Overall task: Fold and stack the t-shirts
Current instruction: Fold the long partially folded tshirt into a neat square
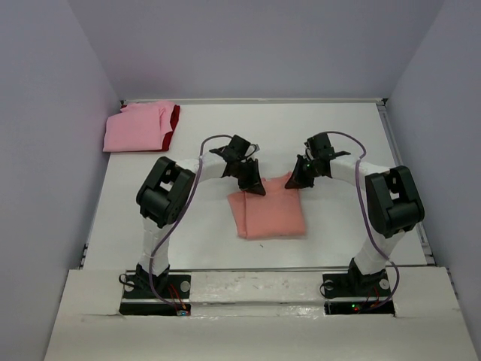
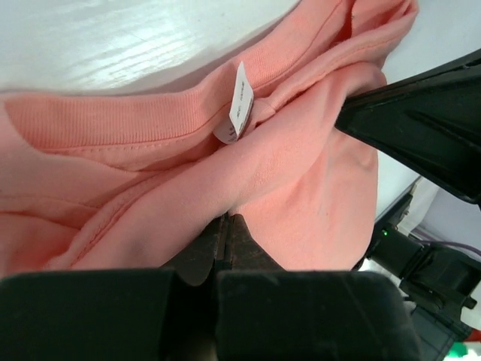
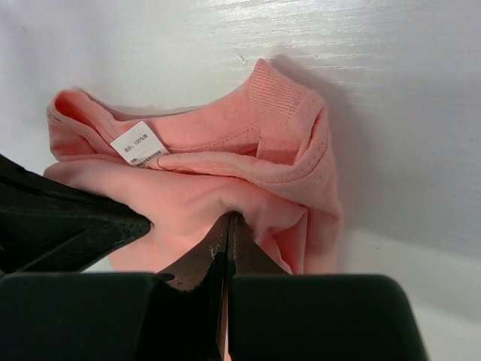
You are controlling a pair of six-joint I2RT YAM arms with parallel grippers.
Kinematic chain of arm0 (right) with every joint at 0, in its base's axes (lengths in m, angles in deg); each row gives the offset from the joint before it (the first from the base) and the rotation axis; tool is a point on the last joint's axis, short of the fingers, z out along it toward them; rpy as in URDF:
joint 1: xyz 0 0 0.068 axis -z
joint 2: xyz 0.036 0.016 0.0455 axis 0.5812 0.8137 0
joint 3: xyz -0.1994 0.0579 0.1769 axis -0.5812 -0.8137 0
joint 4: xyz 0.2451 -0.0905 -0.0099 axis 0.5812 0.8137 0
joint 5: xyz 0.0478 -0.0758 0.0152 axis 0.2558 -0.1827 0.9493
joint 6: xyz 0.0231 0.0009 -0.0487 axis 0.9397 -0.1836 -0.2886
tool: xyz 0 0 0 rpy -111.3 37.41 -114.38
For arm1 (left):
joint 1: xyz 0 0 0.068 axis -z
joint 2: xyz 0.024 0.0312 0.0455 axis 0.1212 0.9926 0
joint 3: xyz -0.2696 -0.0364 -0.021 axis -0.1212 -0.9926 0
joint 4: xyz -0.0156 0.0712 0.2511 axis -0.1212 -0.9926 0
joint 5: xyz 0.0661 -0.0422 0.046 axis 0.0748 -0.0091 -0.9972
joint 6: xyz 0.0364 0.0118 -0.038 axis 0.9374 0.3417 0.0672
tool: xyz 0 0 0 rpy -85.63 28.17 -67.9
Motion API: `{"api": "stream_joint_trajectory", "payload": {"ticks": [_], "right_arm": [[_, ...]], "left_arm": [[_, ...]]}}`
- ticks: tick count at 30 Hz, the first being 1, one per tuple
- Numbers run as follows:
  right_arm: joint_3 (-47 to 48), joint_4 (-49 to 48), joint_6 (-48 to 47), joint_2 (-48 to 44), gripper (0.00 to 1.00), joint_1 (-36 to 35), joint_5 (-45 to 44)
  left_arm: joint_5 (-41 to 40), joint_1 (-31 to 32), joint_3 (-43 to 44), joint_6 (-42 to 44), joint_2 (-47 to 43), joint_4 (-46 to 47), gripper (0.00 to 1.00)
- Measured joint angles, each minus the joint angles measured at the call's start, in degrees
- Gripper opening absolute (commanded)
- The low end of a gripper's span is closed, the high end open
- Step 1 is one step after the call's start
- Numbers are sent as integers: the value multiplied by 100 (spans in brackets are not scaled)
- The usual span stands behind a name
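Observation:
A salmon-orange t-shirt (image 1: 267, 213) lies partly folded in the middle of the table. My left gripper (image 1: 254, 185) is shut on its far left edge; in the left wrist view (image 2: 225, 219) the jaws pinch the cloth below the collar and white label (image 2: 239, 111). My right gripper (image 1: 294, 180) is shut on the far right edge; in the right wrist view (image 3: 229, 218) the jaws pinch a fold of the salmon-orange t-shirt (image 3: 225, 180). A lighter pink t-shirt (image 1: 135, 128) lies folded at the far left corner on a dark red one (image 1: 174, 120).
The white table (image 1: 346, 143) is walled by grey panels at the back and both sides. The other gripper's black finger shows at the right of the left wrist view (image 2: 421, 120) and at the left of the right wrist view (image 3: 60, 226).

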State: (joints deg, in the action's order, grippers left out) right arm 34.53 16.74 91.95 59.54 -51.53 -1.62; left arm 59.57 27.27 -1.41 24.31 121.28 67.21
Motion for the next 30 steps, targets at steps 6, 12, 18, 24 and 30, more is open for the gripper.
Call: {"api": "stream_joint_trajectory", "payload": {"ticks": [6, 12, 18, 24, 30], "right_arm": [[138, 190, -225, -50, 0, 0, -361], [313, 527, -540, -70, 0, 0, -940], [415, 872, -693, -107, 0, 0, -1150], [1010, 1305, -817, -420, 0, 0, -1082], [1379, 1613, -942, -922, 0, 15, -466]], "left_arm": [[-299, -66, -2, 44, -90, -76, 0], [-323, -87, -2, 48, -94, -79, 0], [-289, -92, 50, 61, -94, -142, 0], [-496, -92, 887, 304, -129, -944, 0], [-721, -92, 1657, 577, -706, -1556, 0]]}}
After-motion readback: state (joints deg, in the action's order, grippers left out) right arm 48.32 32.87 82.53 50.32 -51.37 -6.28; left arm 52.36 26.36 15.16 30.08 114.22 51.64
